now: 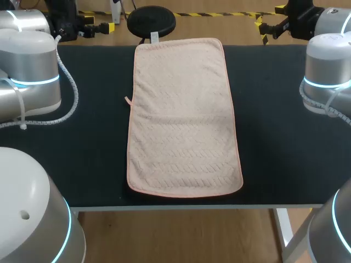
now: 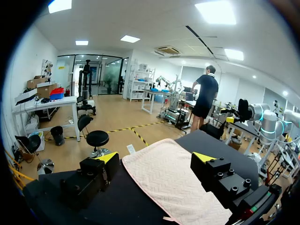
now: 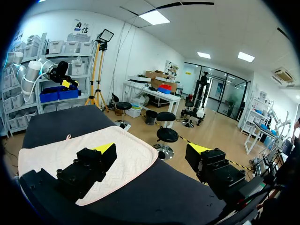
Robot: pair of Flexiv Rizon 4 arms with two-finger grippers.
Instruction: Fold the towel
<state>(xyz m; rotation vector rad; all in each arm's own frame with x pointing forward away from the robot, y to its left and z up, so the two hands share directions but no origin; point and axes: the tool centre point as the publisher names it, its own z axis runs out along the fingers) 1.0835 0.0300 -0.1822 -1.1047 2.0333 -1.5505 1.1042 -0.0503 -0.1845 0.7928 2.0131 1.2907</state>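
Your left arm (image 1: 34,71) sits at the left side of the counter (image 1: 274,137), wrist up near the far left corner. The right arm (image 1: 328,71) mirrors it at the far right corner. Both are clear of the cloth and touch nothing.

In its wrist view the left claw (image 2: 156,159) is spread wide and nothing is pinched. The black fingers (image 2: 93,176) stand well apart, and the towel (image 1: 184,118) is on the counter below and ahead of the gap. The right claw (image 3: 151,151) is also spread wide and holds nothing. A far corner of the towel lies below it, mostly under one finger.

The towel is pale pink and lies flat and unfolded in the middle of the counter. Its long axis runs from the near edge to the far edge. The far short end reaches the counter's far edge, and the near short end stops just inside the near edge. It looks a bit wider at the near end. Its long sides point away from you, with only a slight skew. A small loop (image 1: 127,100) sticks out from the left long side, toward your left arm.
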